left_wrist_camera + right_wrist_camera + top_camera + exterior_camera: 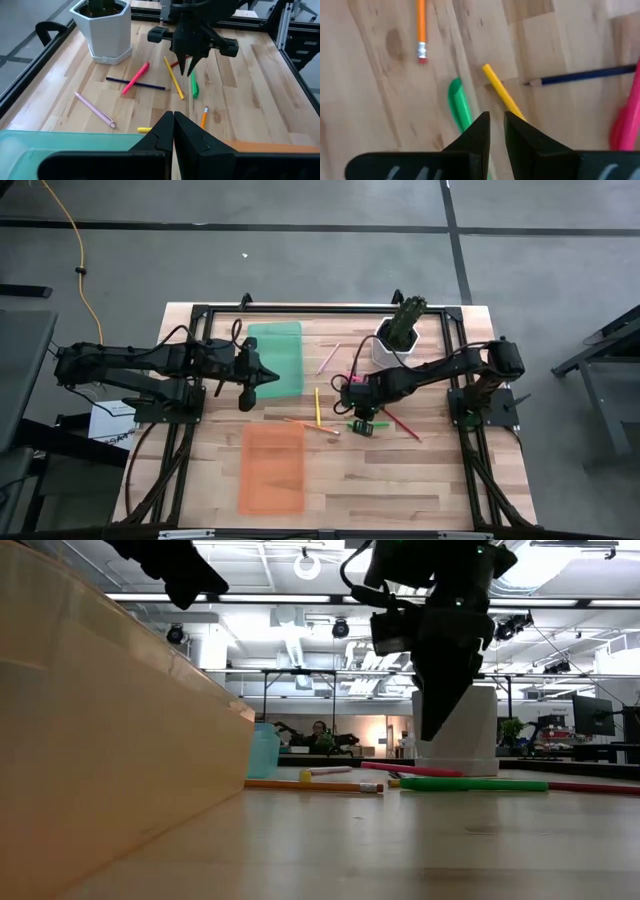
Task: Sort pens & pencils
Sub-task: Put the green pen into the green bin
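Pale butcher-block wood carries the scatter I am sorting: from overhead my right gripper (361, 423) hangs over the loose sticks at table centre, the green tray (275, 358) off at about ten o'clock from it and the orange tray (272, 469) at about eight, while my left gripper (250, 388) waits pressed shut by the green tray, out of the way. At table level the green pen (472, 783) lies flat, my right fingers poised above it. My left wrist camera shows those fingers slightly parted, holding nothing, tips aimed down at the green pen beside the yellow pencil (173, 77). My right wrist camera frames the green pen just ahead of that narrow gap, so I judge I am lining up a pinch on it.
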`<action>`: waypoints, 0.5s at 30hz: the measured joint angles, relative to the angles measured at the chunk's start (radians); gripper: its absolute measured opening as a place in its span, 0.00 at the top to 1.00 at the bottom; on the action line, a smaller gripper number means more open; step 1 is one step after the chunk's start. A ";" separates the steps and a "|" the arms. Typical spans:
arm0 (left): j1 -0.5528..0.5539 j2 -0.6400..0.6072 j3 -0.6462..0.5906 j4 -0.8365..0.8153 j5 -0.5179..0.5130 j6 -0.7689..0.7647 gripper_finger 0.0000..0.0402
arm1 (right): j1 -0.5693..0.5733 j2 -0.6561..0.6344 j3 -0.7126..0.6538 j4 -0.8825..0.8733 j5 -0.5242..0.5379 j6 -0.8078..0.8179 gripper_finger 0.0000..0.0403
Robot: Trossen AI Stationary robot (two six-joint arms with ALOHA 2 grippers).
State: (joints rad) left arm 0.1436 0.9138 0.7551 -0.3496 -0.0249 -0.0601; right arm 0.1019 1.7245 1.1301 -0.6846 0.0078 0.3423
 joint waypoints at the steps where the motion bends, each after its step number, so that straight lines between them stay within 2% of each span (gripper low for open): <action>1: 0.000 0.000 0.000 0.000 0.007 0.000 1.00 | 0.005 0.000 0.000 -0.003 0.005 0.018 0.88; 15: 0.000 0.000 0.000 0.001 0.066 0.004 1.00 | 0.082 0.000 0.000 -0.014 -0.052 -0.002 0.88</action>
State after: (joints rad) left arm 0.1436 0.9134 0.7551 -0.3489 0.0411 -0.0564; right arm 0.1841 1.7241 1.1301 -0.6987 -0.0437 0.3405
